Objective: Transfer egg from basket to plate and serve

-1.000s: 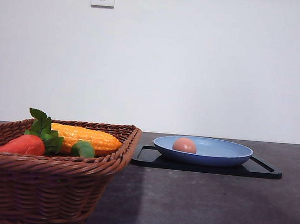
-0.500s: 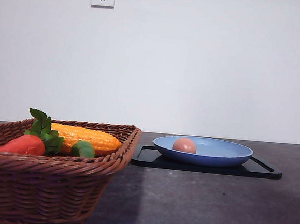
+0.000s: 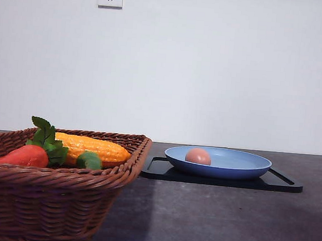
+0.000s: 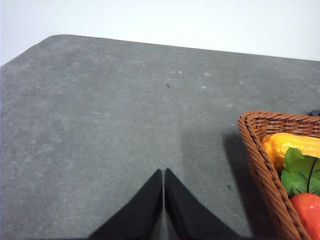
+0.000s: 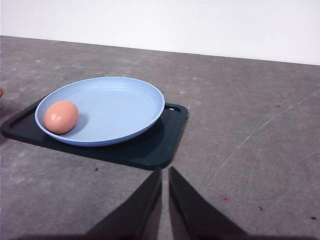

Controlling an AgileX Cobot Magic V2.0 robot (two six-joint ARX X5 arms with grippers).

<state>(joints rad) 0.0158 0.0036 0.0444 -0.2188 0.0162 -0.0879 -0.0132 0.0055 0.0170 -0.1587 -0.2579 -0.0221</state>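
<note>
One egg (image 3: 198, 156) on unmarked plate (image 3: 241, 167)

One egg (image 3: 198, 156), one plate (image 3: 241, 167), one basket (image 3: 48, 201)

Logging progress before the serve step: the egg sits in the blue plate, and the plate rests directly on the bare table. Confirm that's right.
Not quite. The egg is in the blue plate, but the plate rests on a flat black tray, not directly on the table. The right wrist view shows it most clearly; the front view agrees.
</note>
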